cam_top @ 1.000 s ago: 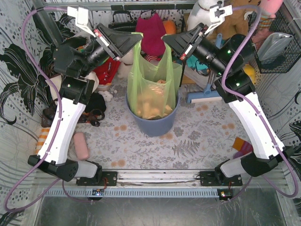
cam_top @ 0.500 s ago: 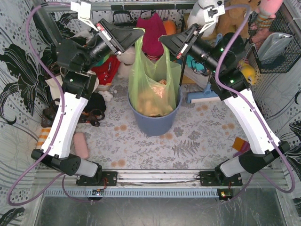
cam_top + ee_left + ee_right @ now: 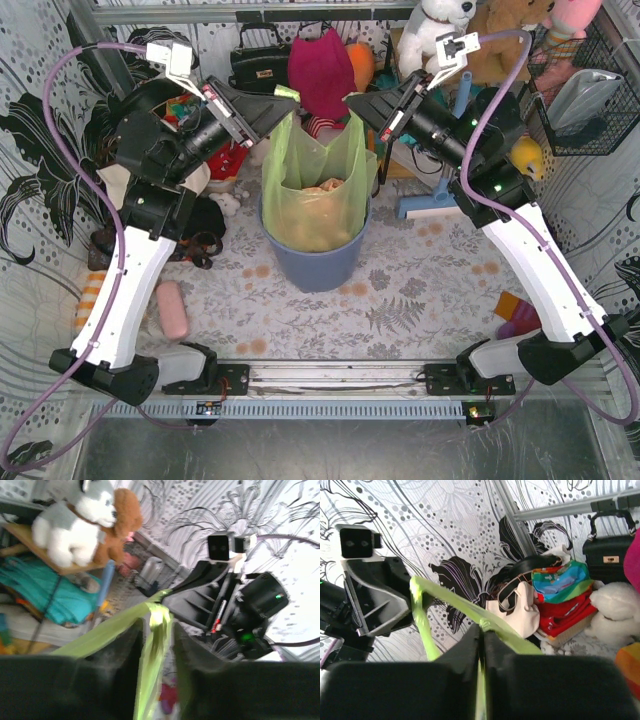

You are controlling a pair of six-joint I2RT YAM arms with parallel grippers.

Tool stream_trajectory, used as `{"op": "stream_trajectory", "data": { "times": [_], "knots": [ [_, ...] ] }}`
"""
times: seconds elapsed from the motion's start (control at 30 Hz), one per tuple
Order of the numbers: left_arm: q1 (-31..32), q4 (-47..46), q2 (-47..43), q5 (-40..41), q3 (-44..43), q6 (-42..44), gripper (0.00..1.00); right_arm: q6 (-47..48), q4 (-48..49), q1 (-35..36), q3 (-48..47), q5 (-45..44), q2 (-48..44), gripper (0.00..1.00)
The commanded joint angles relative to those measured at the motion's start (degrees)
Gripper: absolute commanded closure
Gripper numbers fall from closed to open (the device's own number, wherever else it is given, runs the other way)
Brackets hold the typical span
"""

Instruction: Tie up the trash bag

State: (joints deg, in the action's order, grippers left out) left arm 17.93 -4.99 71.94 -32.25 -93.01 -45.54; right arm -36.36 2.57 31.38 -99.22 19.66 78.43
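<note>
The bag [image 3: 310,185] sits in the bin [image 3: 322,268] on the counter [image 3: 420,290], with no knot yet. The right pincer [image 3: 352,100] is clamped on one handle [image 3: 452,604]. The left pincer [image 3: 283,98] stands slightly parted, the other handle [image 3: 156,625] loose between its jaws, so crossing and knotting likely remain.

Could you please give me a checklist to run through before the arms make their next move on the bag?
1. Hold of right gripper on bag handle: ok, shut on it.
2. Hold of left gripper on its handle: not ok, fingers parted around the strip.
3. The bag sits in bin: ok.
4. Gap between the two grippers: ok.
5. Knot: not ok, none visible.
</note>
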Motion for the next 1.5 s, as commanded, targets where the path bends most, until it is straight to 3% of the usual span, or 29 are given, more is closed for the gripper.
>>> {"op": "stream_trajectory", "data": {
  "times": [0.0,0.1,0.23,0.33,0.6,0.77,1.0,1.13,1.23,1.47],
  "knots": [
    [-0.25,3.33,-3.61,4.64,-0.76,5.36,0.52,3.25,-1.72,0.20,-1.07,-1.15,-2.10,0.87],
    [-0.23,7.29,-4.89,7.70,-3.13,8.05,0.40,5.08,-4.16,0.18,-1.90,-2.66,-2.52,0.79],
    [-0.19,11.95,-5.18,8.51,-7.78,9.99,0.38,6.95,-6.05,0.18,-2.69,-3.28,-2.87,0.74],
    [-0.18,11.91,-4.47,4.45,-10.31,7.34,0.37,8.06,-7.20,0.19,-3.89,-3.49,-2.63,0.74],
    [1.93,-9.79,-1.33,-13.67,-4.25,-12.51,0.33,8.51,-8.18,0.19,-6.30,-2.57,-1.06,0.74],
    [5.44,-13.42,2.27,-20.93,-3.53,-15.25,0.29,8.41,-8.19,0.20,-7.14,-1.61,-0.08,0.75],
    [5.86,-3.39,3.47,-16.02,-3.55,-3.91,0.28,8.40,-10.51,0.20,-9.87,-0.41,2.04,0.77],
    [6.23,3.50,1.26,-5.34,-2.16,7.69,0.29,8.94,-12.07,0.20,-11.14,-1.24,2.61,0.78],
    [6.48,0.69,-0.63,1.02,1.27,11.96,0.29,9.29,-13.34,0.18,-12.02,-1.58,3.23,0.74],
    [6.61,-6.98,2.14,0.29,2.84,11.56,0.29,8.02,-13.29,0.22,-13.17,0.22,4.56,0.69]
  ]
}}
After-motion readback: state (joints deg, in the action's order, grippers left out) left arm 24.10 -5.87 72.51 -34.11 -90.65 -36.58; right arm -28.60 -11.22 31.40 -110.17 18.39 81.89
